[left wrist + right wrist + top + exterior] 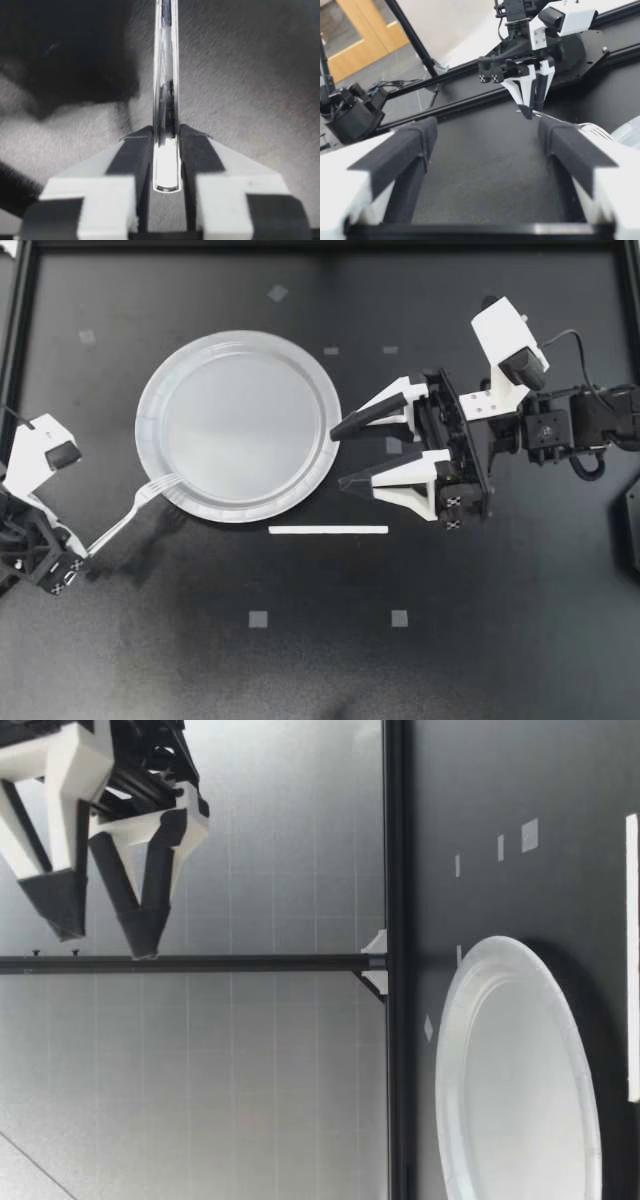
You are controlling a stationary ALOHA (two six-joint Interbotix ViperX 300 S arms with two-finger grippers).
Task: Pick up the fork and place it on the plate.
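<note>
Pinching the fork point(130, 512) by the very end of its handle, my left tool point(80, 555) sits at the left edge of the worktop point(200, 640). The left wrist view shows both pads point(135, 160) pressed flat against the handle's two narrow sides. From there the fork slants away to the plate point(240, 420), its tines over the plate's rim. Whether they rest on it or hover, I cannot tell.

The fork looks like polished metal: stiff, fairly light, and likely slippery against the pads. A hold this far out on the handle leaves a long lever, so I judge it could swivel in the grip if the tines catch the rim. A grip nearer the middle would be steadier. The plate looks thin and light, and a nudge might slide it.

Just beside the plate's right edge, my right tool point(342, 456) is spread wide and holds nothing.
</note>
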